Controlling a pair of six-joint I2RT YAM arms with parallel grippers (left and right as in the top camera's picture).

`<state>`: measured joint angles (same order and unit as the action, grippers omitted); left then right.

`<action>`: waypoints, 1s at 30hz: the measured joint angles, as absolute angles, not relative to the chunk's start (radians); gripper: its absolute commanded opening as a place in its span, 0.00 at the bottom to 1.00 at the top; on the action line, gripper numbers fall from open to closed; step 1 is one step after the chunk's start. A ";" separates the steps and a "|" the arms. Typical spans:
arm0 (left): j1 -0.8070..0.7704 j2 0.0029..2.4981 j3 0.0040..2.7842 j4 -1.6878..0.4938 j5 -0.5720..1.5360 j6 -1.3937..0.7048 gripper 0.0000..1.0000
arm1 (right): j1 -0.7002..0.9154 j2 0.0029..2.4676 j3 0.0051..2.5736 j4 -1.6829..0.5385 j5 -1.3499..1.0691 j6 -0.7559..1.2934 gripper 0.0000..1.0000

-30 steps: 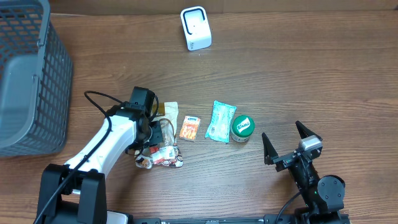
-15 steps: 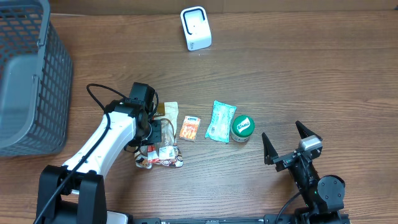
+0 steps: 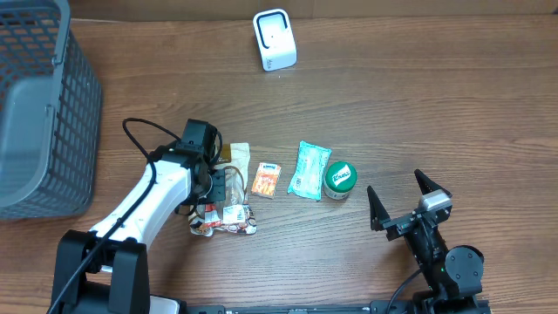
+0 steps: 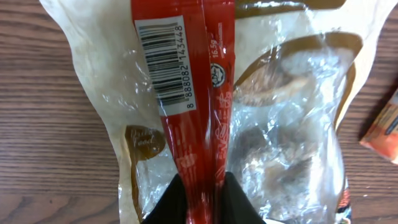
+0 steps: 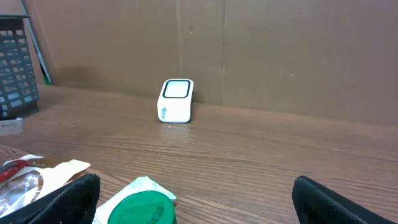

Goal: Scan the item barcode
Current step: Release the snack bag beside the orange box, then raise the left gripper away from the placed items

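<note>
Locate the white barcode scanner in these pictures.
In the overhead view the white barcode scanner stands at the far side, near the middle, right of the grey basket and beyond the green-lidded tub.

From my screen the snack packet (image 4: 273, 124) is crinkly, glossy clear plastic with a shiny red seam. The counter (image 3: 418, 105) is matt wood grain, basket (image 3: 78, 105) dull grey plastic mesh, scanner (image 3: 274, 39) smooth white plastic.

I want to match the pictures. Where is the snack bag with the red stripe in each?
Overhead: snack bag lies left of centre, below the middle.
Left wrist: snack bag fills the picture, barcode near the top.
Right wrist: snack bag peeks in bottom left.
Shared landmark: green lid, right of the bag, overhead and right wrist.
</note>
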<state>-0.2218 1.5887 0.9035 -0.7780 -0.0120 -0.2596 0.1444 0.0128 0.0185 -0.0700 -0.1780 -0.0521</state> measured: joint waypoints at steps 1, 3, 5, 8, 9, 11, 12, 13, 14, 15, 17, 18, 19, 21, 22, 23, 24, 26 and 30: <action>-0.222 1.589 0.903 -0.776 -0.012 -0.261 0.48 | 0.144 0.013 0.019 -0.070 -0.178 -0.052 1.00; -0.222 1.589 0.903 -0.773 -0.015 -0.253 0.64 | 0.144 0.013 0.019 -0.070 -0.178 -0.052 1.00; -0.222 1.589 0.903 -0.773 -0.015 -0.257 0.77 | 0.144 0.013 0.019 -0.070 -0.178 -0.052 1.00; -0.222 1.589 0.904 -0.791 -0.016 -0.255 0.85 | 0.144 0.013 0.019 -0.070 -0.178 -0.052 1.00; -0.222 1.589 0.906 -0.809 -0.017 -0.254 0.87 | 0.144 0.013 0.019 -0.070 -0.178 -0.052 1.00; -0.222 1.590 0.925 -0.857 -0.022 -0.255 0.91 | 0.144 0.013 0.019 -0.070 -0.178 -0.052 1.00; -0.222 1.590 0.949 -0.887 -0.027 -0.254 0.92 | 0.144 0.013 0.019 -0.071 -0.179 -0.052 1.00; -0.222 1.590 0.984 -0.916 -0.031 -0.254 0.93 | 0.144 0.013 0.019 -0.070 -0.178 -0.052 1.00; -0.222 1.590 1.031 -0.939 -0.035 -0.254 0.94 | 0.144 0.013 0.019 -0.071 -0.178 -0.052 1.00; -0.222 1.590 1.063 -0.950 -0.038 -0.254 0.95 | 0.144 0.013 0.019 -0.070 -0.178 -0.052 1.00; -0.222 1.590 1.168 -0.984 -0.042 -0.254 0.97 | 0.144 0.013 0.019 -0.070 -0.178 -0.052 1.00; -0.222 1.590 1.227 -0.999 -0.042 -0.254 0.98 | 0.144 0.013 0.019 -0.070 -0.178 -0.052 1.00; -0.222 1.590 1.276 -1.008 -0.043 -0.254 0.99 | 0.144 0.013 0.019 -0.070 -0.178 -0.052 1.00; -0.222 1.590 1.372 -1.019 -0.047 -0.254 1.00 | 0.144 0.013 0.019 -0.071 -0.178 -0.052 1.00; -0.222 1.590 1.413 -1.019 -0.051 -0.254 1.00 | 0.144 0.013 0.019 -0.070 -0.178 -0.052 1.00; -0.222 1.590 1.443 -1.020 -0.056 -0.254 1.00 | 0.144 0.013 0.019 -0.071 -0.178 -0.052 1.00; -0.222 1.589 1.465 -1.019 -0.059 -0.254 1.00 | 0.144 0.013 0.019 -0.070 -0.178 -0.053 1.00; -0.222 1.588 1.490 -1.020 -0.065 -0.254 1.00 | 0.144 0.013 0.019 -0.071 -0.178 -0.052 1.00; -0.222 1.587 1.492 -1.026 -0.068 -0.254 1.00 | 0.144 0.013 0.019 -0.070 -0.178 -0.052 1.00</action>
<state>-0.2218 1.5871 1.4921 -1.0260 -0.0681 -0.2543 0.1444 0.0128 0.0185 -0.0704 -0.1780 -0.0521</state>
